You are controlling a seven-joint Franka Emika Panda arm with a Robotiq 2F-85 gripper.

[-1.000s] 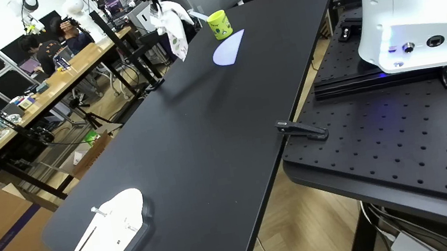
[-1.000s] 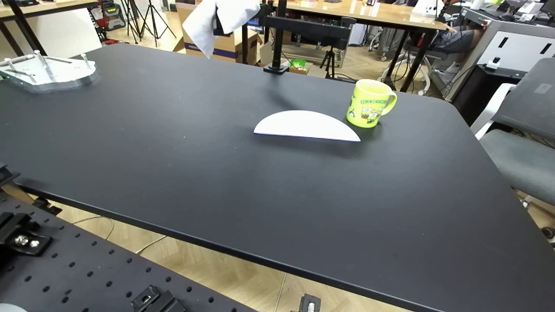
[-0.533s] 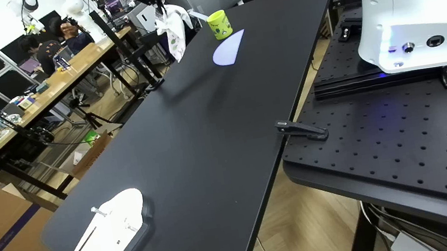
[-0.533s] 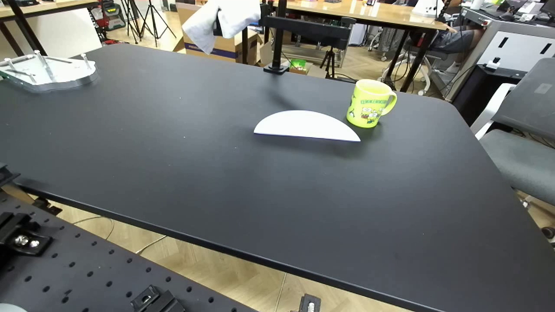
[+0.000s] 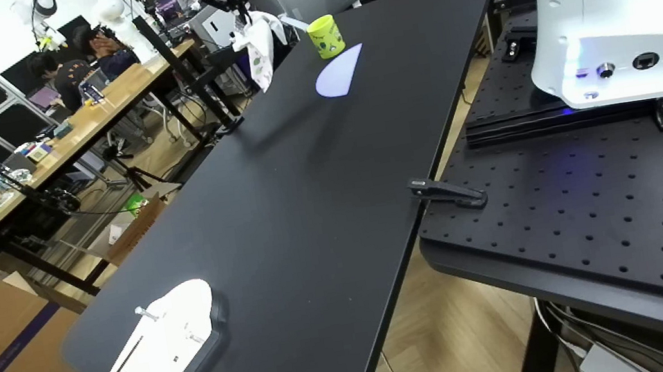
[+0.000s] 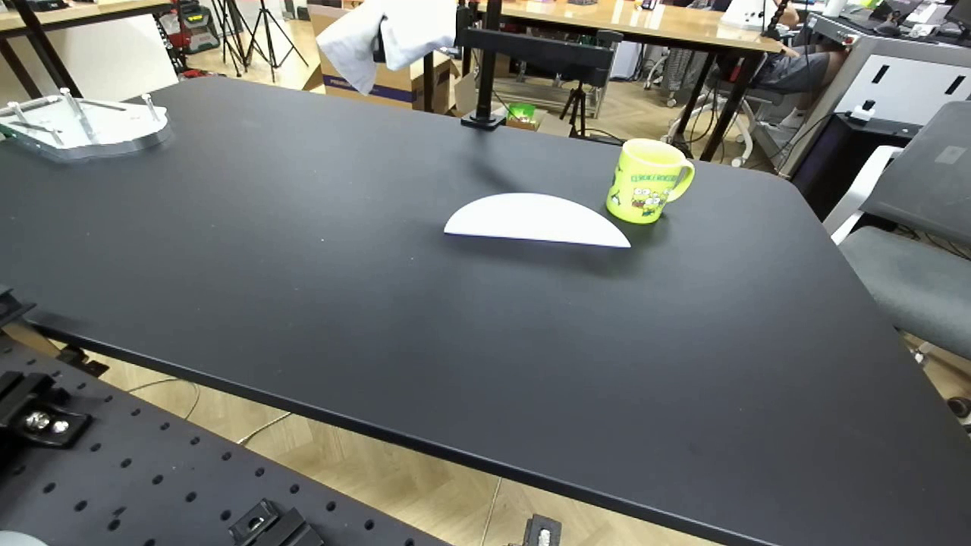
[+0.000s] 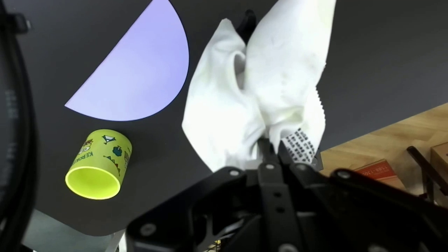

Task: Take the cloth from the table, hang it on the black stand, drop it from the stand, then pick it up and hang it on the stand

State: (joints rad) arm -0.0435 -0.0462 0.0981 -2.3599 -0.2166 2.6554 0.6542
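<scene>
The white cloth (image 7: pixel 224 115) hangs in folds, with my gripper (image 7: pixel 275 148) shut on its upper part in the wrist view. Its flaps fall to either side of a black piece in an exterior view, where the cloth (image 6: pixel 417 34) looks draped around an arm of the black stand (image 6: pixel 488 76). Whether the stand bears its weight I cannot tell. Past the cloth, a dark tip (image 7: pixel 247 25) pokes out in the wrist view. The gripper (image 5: pixel 245 18) sits right at the top of the cloth (image 5: pixel 260 50) above the far edge of the table (image 5: pixel 284 218).
A yellow-green mug (image 6: pixel 645 182) and a flat pale half-round piece (image 6: pixel 535 220) lie near the stand on the table. A white plastic fixture with pegs (image 5: pixel 159 346) occupies the table's other end. A grey chair (image 6: pixel 925 250) stands beyond the edge.
My gripper has shifted a little right and down in an exterior view, and the cloth's top sank with it. The cloth's hanging corner rose slightly as its folds bunched.
</scene>
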